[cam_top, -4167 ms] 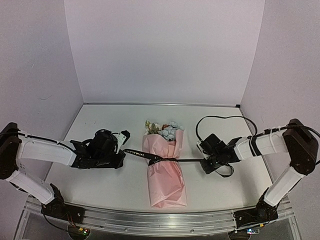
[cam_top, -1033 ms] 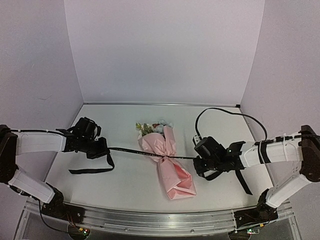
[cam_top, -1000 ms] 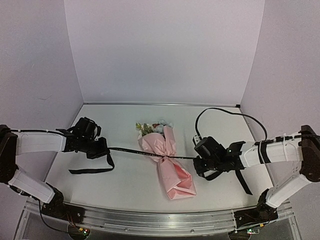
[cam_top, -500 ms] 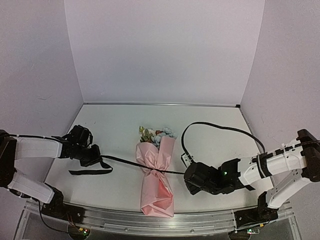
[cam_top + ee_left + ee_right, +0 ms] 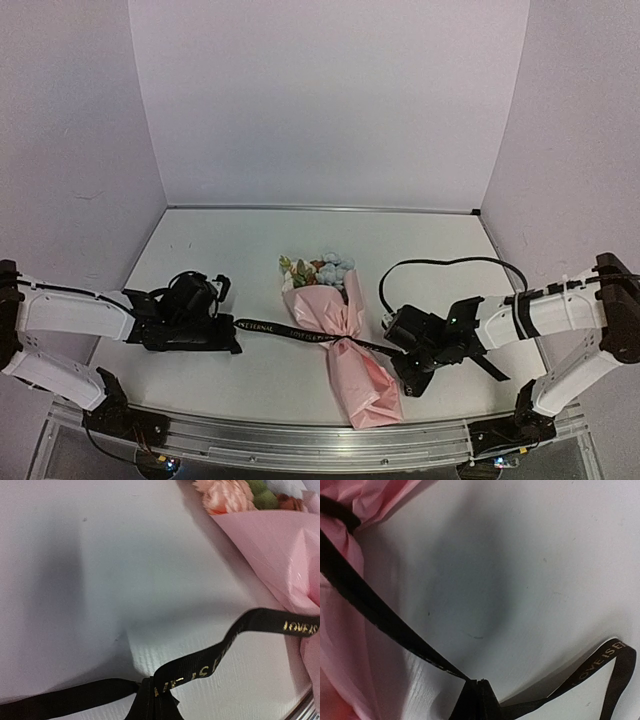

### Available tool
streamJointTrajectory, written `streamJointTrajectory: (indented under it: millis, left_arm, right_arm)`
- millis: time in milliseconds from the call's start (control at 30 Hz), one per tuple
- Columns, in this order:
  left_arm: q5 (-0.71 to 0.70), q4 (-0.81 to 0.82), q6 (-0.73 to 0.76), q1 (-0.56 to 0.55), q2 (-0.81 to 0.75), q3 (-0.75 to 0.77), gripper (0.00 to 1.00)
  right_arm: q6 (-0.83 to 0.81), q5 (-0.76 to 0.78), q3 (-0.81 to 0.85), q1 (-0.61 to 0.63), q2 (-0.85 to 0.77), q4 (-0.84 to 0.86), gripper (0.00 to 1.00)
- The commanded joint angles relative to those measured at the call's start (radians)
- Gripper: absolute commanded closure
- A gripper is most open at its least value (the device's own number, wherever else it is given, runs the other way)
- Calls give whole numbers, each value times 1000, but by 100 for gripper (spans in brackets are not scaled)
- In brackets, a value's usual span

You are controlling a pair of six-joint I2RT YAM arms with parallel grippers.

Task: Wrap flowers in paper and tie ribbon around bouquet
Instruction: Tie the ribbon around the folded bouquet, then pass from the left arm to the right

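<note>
The bouquet lies at the table's middle, tilted, with the flowers (image 5: 322, 270) pointing to the back and the pink paper (image 5: 360, 375) cone running to the front right. The black ribbon (image 5: 285, 330) with light lettering circles the cone's waist and stretches out to both sides. My left gripper (image 5: 228, 337) is shut on the ribbon's left run (image 5: 225, 650), with a short tail (image 5: 60, 702) trailing behind it; the flowers (image 5: 235, 492) and paper (image 5: 280, 545) show at the upper right. My right gripper (image 5: 404, 357) is shut on the right run (image 5: 375, 612), beside the paper (image 5: 340, 650), and the lettered tail (image 5: 610, 665) loops away.
A thin round black cable (image 5: 450, 263) loops over the table behind the right arm. The metal rail (image 5: 300, 442) with both arm bases runs along the near edge. Pale walls close the table on the left, back and right.
The left gripper has moved right, closer to the bouquet. The bouquet's bottom end has swung to the right. The right gripper has shifted slightly right.
</note>
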Motion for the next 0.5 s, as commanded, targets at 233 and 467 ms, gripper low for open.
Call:
streamJointTrajectory:
  millis: [233,467]
  left_arm:
    - [-288,111,4,-90,-343,-112,100]
    - [-144,295,147,-90,-598,-297,100]
  right_arm:
    - [6,-306,222,37,86,-109,100]
    - [49,-256,287,77,207,-6,100]
